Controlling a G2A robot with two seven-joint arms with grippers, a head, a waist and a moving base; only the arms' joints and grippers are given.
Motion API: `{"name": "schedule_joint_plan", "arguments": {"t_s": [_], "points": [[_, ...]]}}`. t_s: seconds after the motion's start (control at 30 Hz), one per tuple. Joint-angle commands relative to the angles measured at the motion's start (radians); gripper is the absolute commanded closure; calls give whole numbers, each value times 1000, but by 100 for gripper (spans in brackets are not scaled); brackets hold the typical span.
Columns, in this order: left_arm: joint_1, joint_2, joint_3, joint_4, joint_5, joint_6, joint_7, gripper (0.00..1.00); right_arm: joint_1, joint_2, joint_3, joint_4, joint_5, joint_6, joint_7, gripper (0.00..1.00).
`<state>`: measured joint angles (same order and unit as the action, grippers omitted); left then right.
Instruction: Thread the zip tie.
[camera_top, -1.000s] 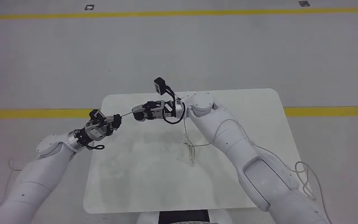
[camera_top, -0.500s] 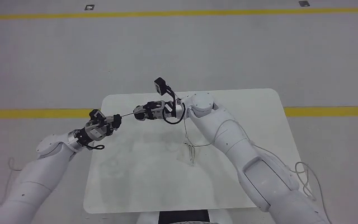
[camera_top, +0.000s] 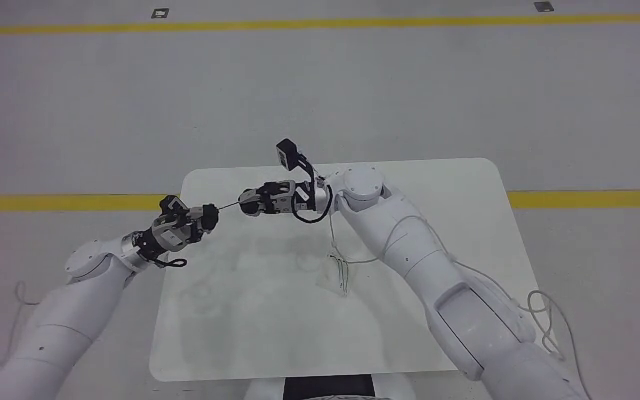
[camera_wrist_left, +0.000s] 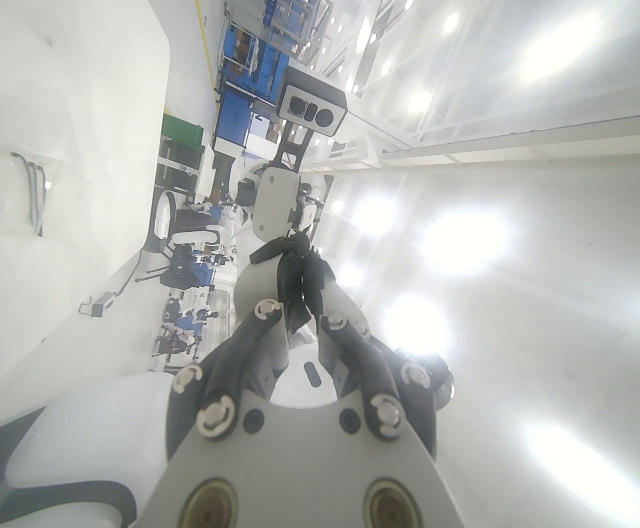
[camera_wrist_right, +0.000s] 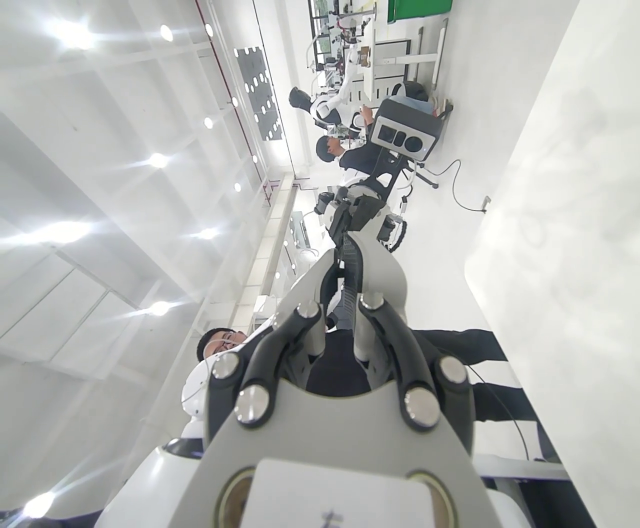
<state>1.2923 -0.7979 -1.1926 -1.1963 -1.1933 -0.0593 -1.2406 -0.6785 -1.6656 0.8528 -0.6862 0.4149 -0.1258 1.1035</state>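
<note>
A thin black zip tie (camera_top: 226, 208) is stretched in the air between my two grippers, above the far left part of the white table (camera_top: 430, 210). My left gripper (camera_top: 207, 213) is shut on its left end, just over the table's left edge. My right gripper (camera_top: 243, 204) is shut on the other end, a short way to the right. In the left wrist view my left gripper (camera_wrist_left: 300, 285) pinches the dark strap, with the right arm's gripper facing it close behind. In the right wrist view my right gripper (camera_wrist_right: 348, 250) is closed, pointing at the left arm's gripper.
A clear bag of spare zip ties (camera_top: 340, 272) lies near the middle of the table, also seen as the bag (camera_wrist_left: 35, 200) in the left wrist view. A thin cable (camera_top: 332, 232) hangs from the right arm toward it.
</note>
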Motion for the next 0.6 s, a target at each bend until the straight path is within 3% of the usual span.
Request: {"name": "schedule_joint_plan", "arguments": {"t_s": [0.0,0.57], "points": [[5,-2,-1,-15,-2,3,18,0,-2,0,0,-3,0,0,0,100],[12,-11,-13,-37,14,8,33,0,-10,-11,-13,-9,21,1,4,100]]}}
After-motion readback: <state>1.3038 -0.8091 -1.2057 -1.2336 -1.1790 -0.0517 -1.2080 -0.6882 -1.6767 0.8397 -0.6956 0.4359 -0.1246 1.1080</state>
